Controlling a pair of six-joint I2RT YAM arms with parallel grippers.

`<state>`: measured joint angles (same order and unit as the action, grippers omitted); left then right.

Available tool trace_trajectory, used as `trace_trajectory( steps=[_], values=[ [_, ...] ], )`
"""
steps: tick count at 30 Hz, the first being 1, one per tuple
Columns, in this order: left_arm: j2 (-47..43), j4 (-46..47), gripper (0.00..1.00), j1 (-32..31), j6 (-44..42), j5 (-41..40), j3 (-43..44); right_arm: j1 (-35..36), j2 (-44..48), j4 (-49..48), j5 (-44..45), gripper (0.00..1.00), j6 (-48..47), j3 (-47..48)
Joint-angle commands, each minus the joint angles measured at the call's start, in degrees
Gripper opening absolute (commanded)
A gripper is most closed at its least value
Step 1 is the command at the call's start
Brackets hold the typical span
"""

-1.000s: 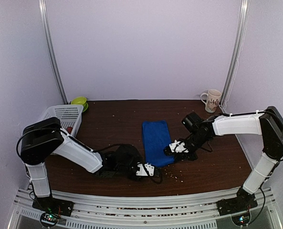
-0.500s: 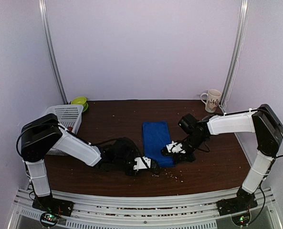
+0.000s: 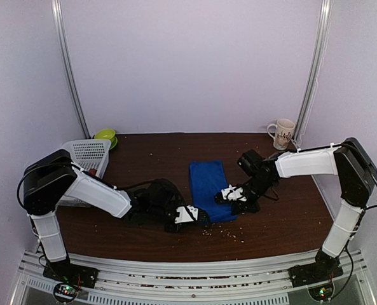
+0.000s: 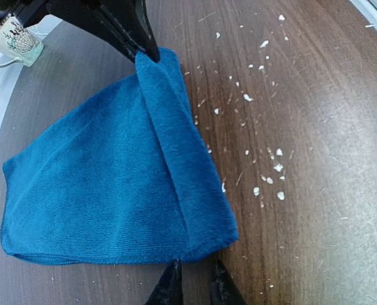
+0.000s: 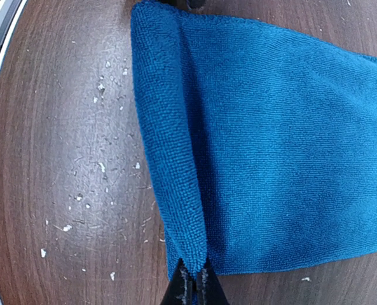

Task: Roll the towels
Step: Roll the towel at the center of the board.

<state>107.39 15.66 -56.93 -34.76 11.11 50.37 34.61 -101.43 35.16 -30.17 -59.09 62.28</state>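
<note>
At the middle of the surface (image 3: 156,159), a little toward the right edge: blue towel (image 3: 208,181), lying flat, long sides running from near to far. Along its near short edge, a narrow strip turned over onto the rest of the cloth, a single low fold from corner to corner.

At the right end of that strip: right end effector (image 5: 193,279), fingers pressed together on the doubled cloth, pinching the fold at the towel's near right corner.

At the left end of the strip, by the towel's near left corner: left end effector (image 4: 194,289), fingertips slightly spread, bare wood showing between them, tips just short of the cloth's edge and gripping nothing.

Both arms low over the surface, reaching inward toward the towel's near end from opposite sides.

On the wood beside the towel's near end and toward the near edge: scattered pale crumbs (image 4: 264,171).

At the far right corner: white patterned mug (image 3: 282,133), upright, handle to the left.

At the far left corner: white perforated basket (image 3: 83,152), and just beyond it, against the back wall, a lime-green bowl (image 3: 105,135).
</note>
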Motion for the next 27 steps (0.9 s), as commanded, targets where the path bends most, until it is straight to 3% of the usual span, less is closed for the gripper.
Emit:
trace_trajectory(
  steps=[1, 5, 7, 18, 27],
  values=[
    [-1.0, -0.9, 0.13, 0.5, 1.2, 2.6, 1.1, -0.5, 1.0, 2.4, 0.2, 0.0, -1.4, 0.7],
    [0.4, -1.4, 0.11, 0.5, 2.1, 1.5, 2.4, -0.5, 1.1, 2.8, -0.2, 0.0, -1.5, 1.0],
    [0.7, -1.9, 0.26, 0.5, 2.2, 1.1, 2.6, -0.5, 1.0, 2.8, 0.1, 0.0, -1.3, 1.0],
    [-1.5, 5.5, 0.65, -1.1, 0.9, -0.4, -2.7, -1.7, -2.1, 2.9, -0.7, 0.0, 2.3, 3.6],
    [0.2, 13.6, 0.73, -3.1, 0.2, -4.4, -5.0, -3.3, -4.1, 3.8, -1.4, 0.0, 3.7, 5.1]
  ],
)
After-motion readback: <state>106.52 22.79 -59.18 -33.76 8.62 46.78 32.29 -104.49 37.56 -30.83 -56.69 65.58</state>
